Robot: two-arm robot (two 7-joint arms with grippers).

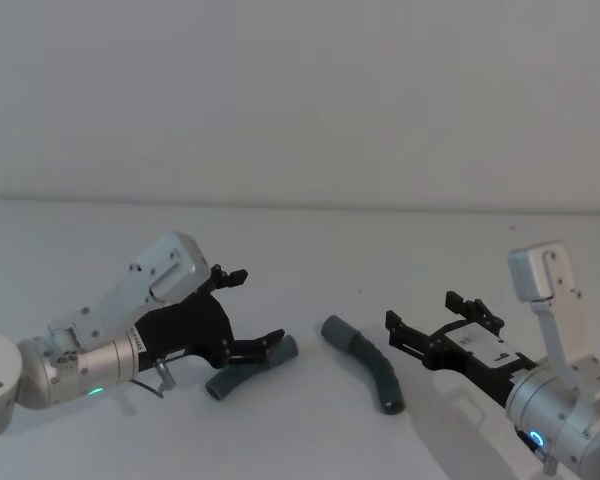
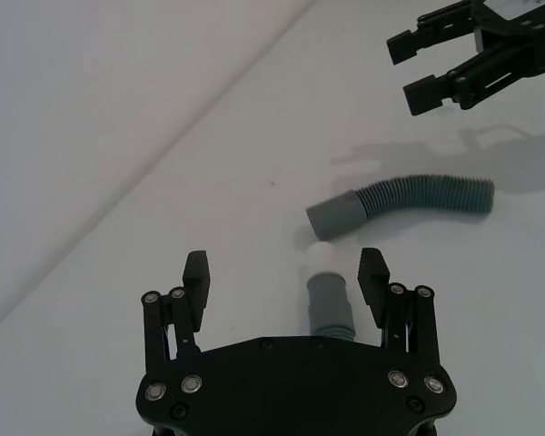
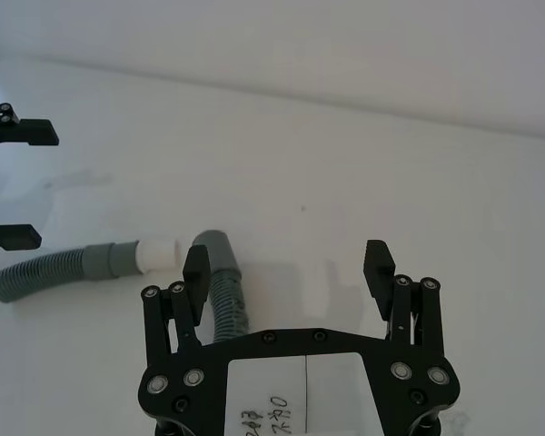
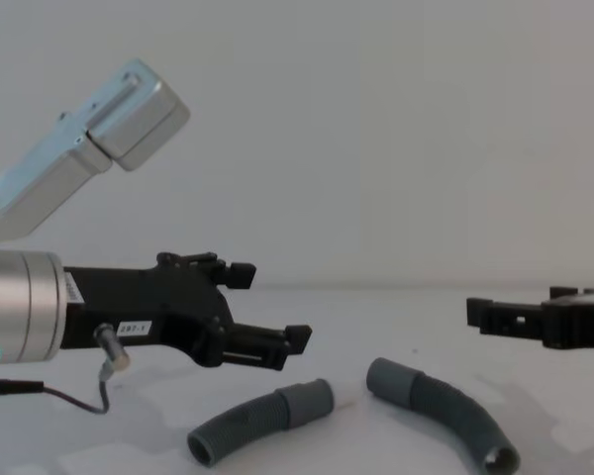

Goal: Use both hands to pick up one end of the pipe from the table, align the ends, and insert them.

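Observation:
Two curved dark-grey ribbed pipe pieces lie apart on the white table [image 1: 310,250]. The left piece [image 1: 248,369] [image 4: 262,416] has a smooth cuff with a whitish tip [image 2: 322,255] that points toward the right piece's cuff [image 1: 335,328]. My left gripper [image 1: 250,318] [image 2: 286,277] hovers open just above the left piece's cuff end, holding nothing. The right piece [image 1: 368,365] [image 4: 441,411] [image 3: 222,286] lies below and to the left of my right gripper [image 1: 420,322] [image 3: 288,271], which is open and empty. One right finger [image 3: 197,272] stands over this piece.
A pale wall [image 1: 300,90] rises behind the table's far edge. The left arm's thin cable [image 4: 74,401] hangs under its wrist near the table. Bare table stretches behind and between the pieces.

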